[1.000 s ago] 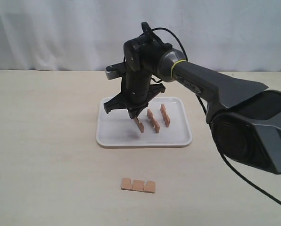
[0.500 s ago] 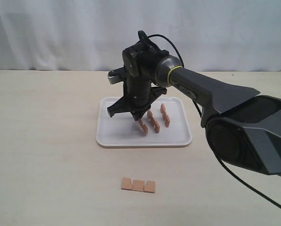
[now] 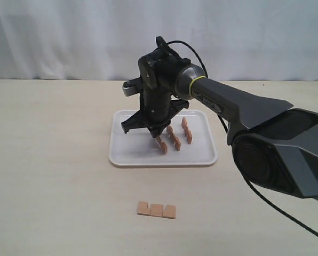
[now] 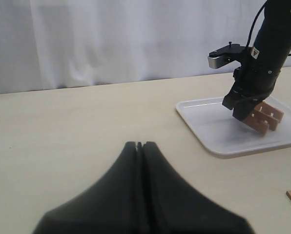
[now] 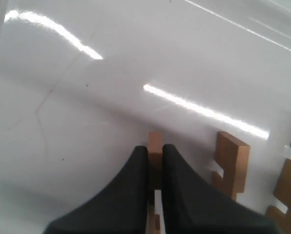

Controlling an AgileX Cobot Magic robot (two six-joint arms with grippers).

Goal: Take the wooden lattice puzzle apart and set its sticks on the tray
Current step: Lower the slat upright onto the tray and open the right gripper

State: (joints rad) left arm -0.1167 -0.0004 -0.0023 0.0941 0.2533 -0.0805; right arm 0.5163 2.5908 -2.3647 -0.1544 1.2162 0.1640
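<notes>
Holding the third stick [image 3: 162, 144] by its upper end in the tightly pinched right gripper [image 3: 158, 136], I have it over the middle of the tray [image 3: 128, 159], just beside the two sticks [image 3: 174, 137] standing on edge there; I cannot tell whether it touches the tray floor. I judge the clean finish is to seat it, part the jaws only slightly and lift straight up, sparing its neighbours. My left gripper [image 4: 139, 145] sits closed and empty well apart from the tray, while the last stick [image 3: 156, 209] lies on the table [image 3: 52, 186] in front of the tray.
</notes>
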